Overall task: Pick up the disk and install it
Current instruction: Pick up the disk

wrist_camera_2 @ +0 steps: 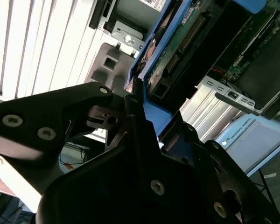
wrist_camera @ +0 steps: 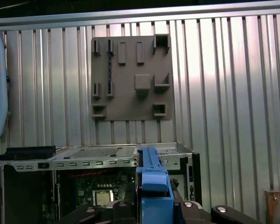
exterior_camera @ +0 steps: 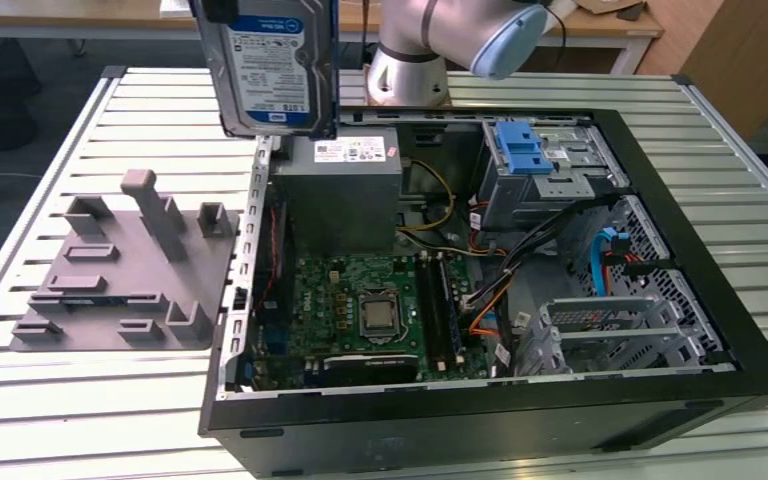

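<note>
The disk (exterior_camera: 272, 66), silver with a white-and-blue label and a blue carrier frame, hangs upright in the air above the far left corner of the open computer case (exterior_camera: 704, 300) in the exterior view. In the second wrist view my gripper (wrist_camera_2: 135, 100) is shut on the disk's blue frame (wrist_camera_2: 151, 116), and the disk's green circuit board (wrist_camera_2: 177, 44) faces the camera. In the first wrist view the blue edge of the disk (wrist_camera: 154, 186) stands between the black fingers (wrist_camera: 119, 207), above the case.
The case lies open on a slatted metal table (exterior_camera: 77, 400), showing the motherboard (exterior_camera: 364, 305), a grey power supply (exterior_camera: 337, 190), a drive bay with a blue latch (exterior_camera: 524, 155) and a metal cage (exterior_camera: 618, 325). A grey fixture plate (exterior_camera: 117, 270) lies at the exterior view's left.
</note>
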`<state>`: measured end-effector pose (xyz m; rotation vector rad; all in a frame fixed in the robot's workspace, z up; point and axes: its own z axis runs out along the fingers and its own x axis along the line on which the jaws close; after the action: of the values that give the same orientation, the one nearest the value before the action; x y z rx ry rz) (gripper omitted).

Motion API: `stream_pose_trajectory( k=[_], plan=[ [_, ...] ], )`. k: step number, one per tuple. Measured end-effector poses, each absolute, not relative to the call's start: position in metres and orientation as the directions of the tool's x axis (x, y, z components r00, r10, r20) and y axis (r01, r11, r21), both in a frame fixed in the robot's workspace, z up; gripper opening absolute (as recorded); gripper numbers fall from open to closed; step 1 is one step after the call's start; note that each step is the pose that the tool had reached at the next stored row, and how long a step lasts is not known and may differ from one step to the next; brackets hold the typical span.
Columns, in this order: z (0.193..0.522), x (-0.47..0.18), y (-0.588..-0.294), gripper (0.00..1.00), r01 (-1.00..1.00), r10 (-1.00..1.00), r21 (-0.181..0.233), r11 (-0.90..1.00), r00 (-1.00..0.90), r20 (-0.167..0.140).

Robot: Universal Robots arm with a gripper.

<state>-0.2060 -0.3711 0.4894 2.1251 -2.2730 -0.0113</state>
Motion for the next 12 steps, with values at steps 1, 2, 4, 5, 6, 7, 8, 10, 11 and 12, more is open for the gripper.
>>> stream_pose_trajectory(
  k=[1,2,4,5,6,7,8,10,11,12],
  plan=[
    [0.489,-0.203,-0.372,0.36,-0.997,-0.998,0.026,0.067,-0.067,0.017],
    [0.489,-0.201,-0.373,0.36,-0.997,-0.998,0.026,0.067,-0.067,0.017],
    [0.489,-0.198,-0.375,0.36,-0.997,-0.998,0.026,0.067,-0.067,0.017],
    [0.488,-0.197,-0.377,0.36,-0.997,-0.998,0.026,0.067,-0.067,0.017],
    [0.488,-0.196,-0.379,0.36,-0.997,-0.998,0.026,0.067,-0.067,0.017],
    [0.488,-0.195,-0.381,0.36,-0.997,-0.998,0.026,0.067,-0.067,0.017],
    [0.487,-0.194,-0.383,0.36,-0.997,-0.998,0.026,0.067,-0.067,0.017],
    [0.487,-0.192,-0.387,0.36,-0.997,-0.998,0.026,0.067,-0.067,0.017],
    [0.487,-0.191,-0.389,0.36,-0.997,-0.998,0.026,0.067,-0.067,0.017],
    [0.486,-0.19,-0.391,0.36,-0.997,-0.998,0.026,0.067,-0.067,0.017]
  ],
)
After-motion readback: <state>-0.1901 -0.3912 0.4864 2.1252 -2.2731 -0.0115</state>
